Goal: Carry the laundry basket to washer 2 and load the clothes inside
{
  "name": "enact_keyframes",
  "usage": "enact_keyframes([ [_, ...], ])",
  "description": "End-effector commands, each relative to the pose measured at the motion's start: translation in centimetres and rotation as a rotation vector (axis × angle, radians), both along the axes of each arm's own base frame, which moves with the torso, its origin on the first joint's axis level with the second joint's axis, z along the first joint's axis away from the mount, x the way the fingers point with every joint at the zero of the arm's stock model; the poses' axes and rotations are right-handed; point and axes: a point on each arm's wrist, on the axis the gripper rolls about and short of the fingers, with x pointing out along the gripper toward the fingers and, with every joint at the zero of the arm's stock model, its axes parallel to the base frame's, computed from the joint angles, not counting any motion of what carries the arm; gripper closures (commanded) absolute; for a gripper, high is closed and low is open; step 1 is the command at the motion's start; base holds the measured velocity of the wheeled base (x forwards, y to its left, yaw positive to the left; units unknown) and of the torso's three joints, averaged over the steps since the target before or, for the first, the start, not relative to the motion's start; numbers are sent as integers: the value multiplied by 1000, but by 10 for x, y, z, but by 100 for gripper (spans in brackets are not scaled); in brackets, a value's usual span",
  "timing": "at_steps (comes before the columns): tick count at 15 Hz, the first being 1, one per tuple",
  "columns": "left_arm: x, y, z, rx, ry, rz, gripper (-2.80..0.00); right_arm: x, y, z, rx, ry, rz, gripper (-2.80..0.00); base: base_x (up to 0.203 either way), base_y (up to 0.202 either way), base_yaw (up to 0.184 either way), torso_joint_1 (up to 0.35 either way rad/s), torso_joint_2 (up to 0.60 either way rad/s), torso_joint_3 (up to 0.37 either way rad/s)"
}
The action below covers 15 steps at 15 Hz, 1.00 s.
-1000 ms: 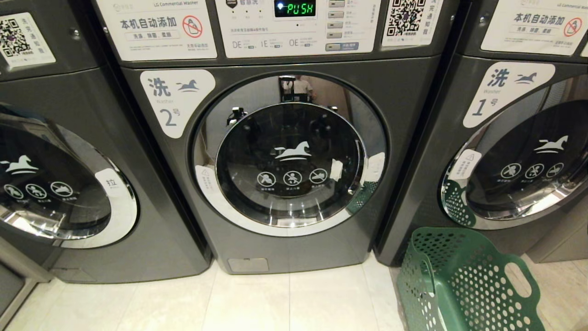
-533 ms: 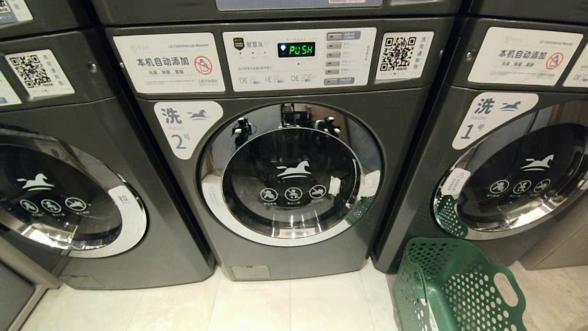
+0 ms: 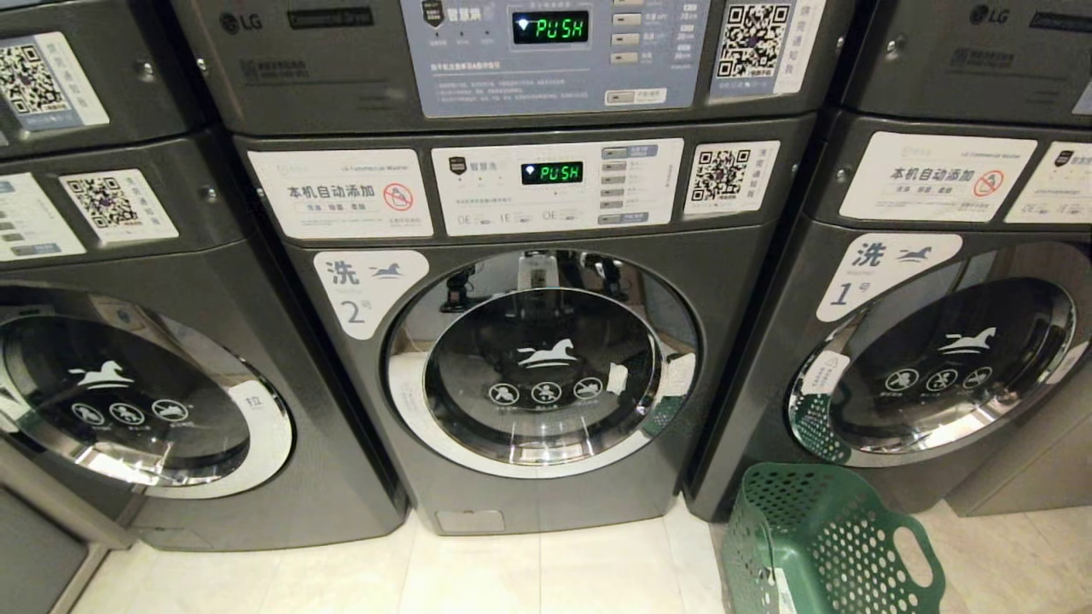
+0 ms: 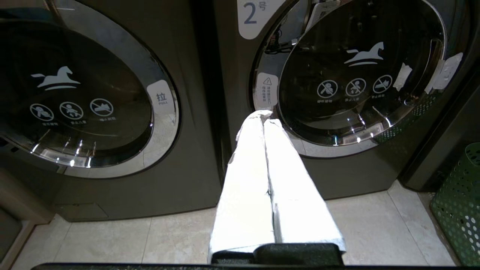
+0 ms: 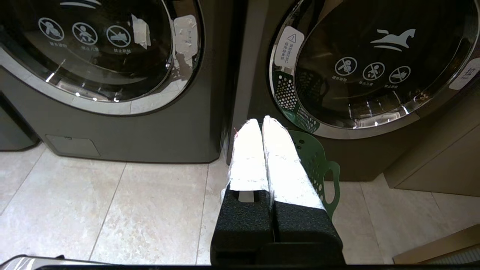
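Nearest the robot, pale floor tiles (image 3: pixel 546 571). At about 5 o'clock in the head view stands the laundry basket (image 3: pixel 832 546), dark green and perforated, on the floor in front of washer 1 (image 3: pixel 930 367); its lower part is cut off by the frame edge. The part of its interior in view shows only perforated plastic and a white label; none of the clothes can be made out in any view.

Neither arm appears in the head view. In the left wrist view the left gripper (image 4: pixel 262 114) has its white-wrapped fingers pressed together, nothing between them, hanging before the lower hinge side of washer 2's door. In the right wrist view the right gripper (image 5: pixel 258 122) is likewise closed and empty, its tips above the basket rim (image 5: pixel 318 157); part of the basket is hidden behind the fingers.

Beyond, at 12 o'clock, washer 2 (image 3: pixel 529 341), door shut. Its label (image 3: pixel 368 286) reads "洗" and "2" with a horse. The dark glass carries a white horse and three prohibition icons; their captions are too small to read. Panel display (image 3: pixel 552 172): green "PUSH". A sticker at 10 o'clock reads "本机自动添加". QR code at 1 o'clock.

Stacked above, an upper machine (image 3: pixel 512 51), top cut off, marked "LG", also shows "PUSH".

At 9 o'clock a third washer (image 3: pixel 145 401), partly cropped, has a tab on the door reading "拉".
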Motion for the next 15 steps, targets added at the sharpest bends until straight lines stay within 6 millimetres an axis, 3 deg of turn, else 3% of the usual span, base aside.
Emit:
enact_keyframes([
  [1, 3, 0, -11, 0, 38, 0, 0, 0, 0, 0, -1, 2, 0, 0, 0, 0, 0, 193, -500, -320],
  [7, 3, 0, -11, -1, 38, -1, 0, 0, 0, 0, 3, 2, 2, 0, 0, 0, 0, 197, -487, -294],
  [10, 3, 0, -11, -2, 38, -6, 0, 0, 0, 3, -49, -11, 5, 0, 0, 0, 0, 64, -140, -87],
  [11, 3, 0, -11, -2, 40, -6, 0, -3, 0, 14, -72, -42, 8, 0, 0, 0, 0, 24, -43, -27],
  [13, 3, 0, -11, 6, 38, -10, 0, -15, 1, 68, -92, -144, 29, 0, 0, 0, 0, 0, 0, 0],
  [15, 3, 0, -11, -1, 38, -8, 0, -1, 2, 118, -95, -102, 96, 0, 0, 0, 0, 0, 0, 0],
])
